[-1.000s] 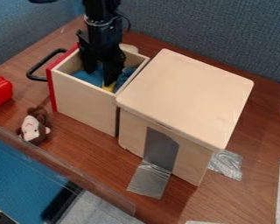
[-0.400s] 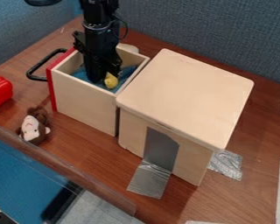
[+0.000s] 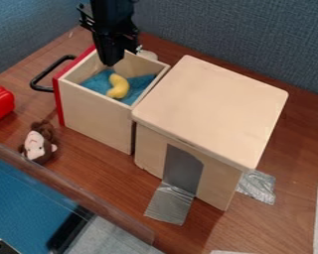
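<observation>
Can't tell how open the black robot hand (image 3: pixel 112 63) is, but no load visible. Curved yellow toy (image 3: pixel 118 87) lies inside the red-fronted wooden drawer (image 3: pixel 95 116) at left; I'd lift straight, clear of the rim.

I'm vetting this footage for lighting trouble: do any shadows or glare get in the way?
Camera view: the pale wooden box's flat top is evenly lit, its front more shaded; bright streaks show on the crinkled silver tape; the black robot arm is dark enough to lose detail; the yellow curved object stands out clearly against the blue cloth.
</observation>
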Robot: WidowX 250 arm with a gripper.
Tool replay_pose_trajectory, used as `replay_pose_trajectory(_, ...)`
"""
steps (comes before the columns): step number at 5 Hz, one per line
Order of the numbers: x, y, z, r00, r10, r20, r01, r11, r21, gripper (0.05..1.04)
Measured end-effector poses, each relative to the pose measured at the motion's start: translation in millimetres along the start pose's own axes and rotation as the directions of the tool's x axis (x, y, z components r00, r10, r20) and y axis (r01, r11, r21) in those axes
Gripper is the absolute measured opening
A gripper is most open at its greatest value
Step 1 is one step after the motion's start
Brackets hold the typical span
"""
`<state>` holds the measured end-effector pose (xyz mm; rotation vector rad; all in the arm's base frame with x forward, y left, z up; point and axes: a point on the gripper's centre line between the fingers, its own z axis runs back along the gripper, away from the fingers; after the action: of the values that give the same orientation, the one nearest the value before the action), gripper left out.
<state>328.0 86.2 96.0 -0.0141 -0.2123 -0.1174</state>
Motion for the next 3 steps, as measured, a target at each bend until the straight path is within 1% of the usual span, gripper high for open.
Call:
replay_pose_trajectory(1,0.5,0.8,1.9,1.0,0.02,-0.005,-0.02,1.0,0.003,0.46)
replay_pose_trajectory(2,-0.5,6.5,-5.8,0.998,0.053,-0.031,-0.052,0.998,0.033,0.771)
replay_pose_trajectory(3,-0.6,3.6,-24.1,0.996,0.062,-0.065,-0.059,0.997,0.046,0.995)
